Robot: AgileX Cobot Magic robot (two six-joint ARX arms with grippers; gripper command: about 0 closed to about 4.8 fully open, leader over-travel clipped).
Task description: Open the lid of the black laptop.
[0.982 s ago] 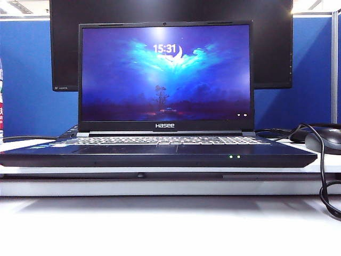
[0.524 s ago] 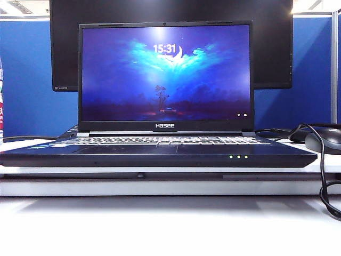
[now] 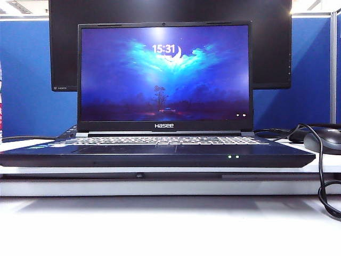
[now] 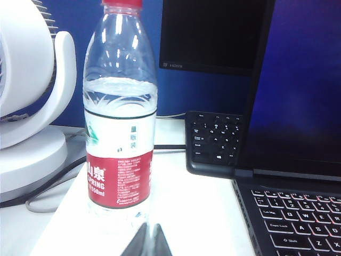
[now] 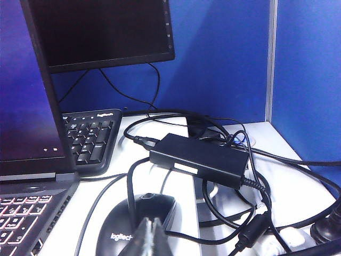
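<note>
I see the laptop (image 3: 160, 152) centred on my table (image 3: 170, 224), lid (image 3: 164, 74) upright, monitor (image 3: 170, 10) behind; water bottle (image 4: 120, 117) and fan (image 4: 32, 106) left, mouse (image 3: 325, 140) and power adapter (image 5: 200, 158) right.

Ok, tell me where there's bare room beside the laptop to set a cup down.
Best patch: white table between the bottle and the laptop, just ahead of the shut left gripper. The table strip in front of the laptop is bare too. Crowded: by the right gripper, also shut, with the mouse, adapter and cables.
</note>
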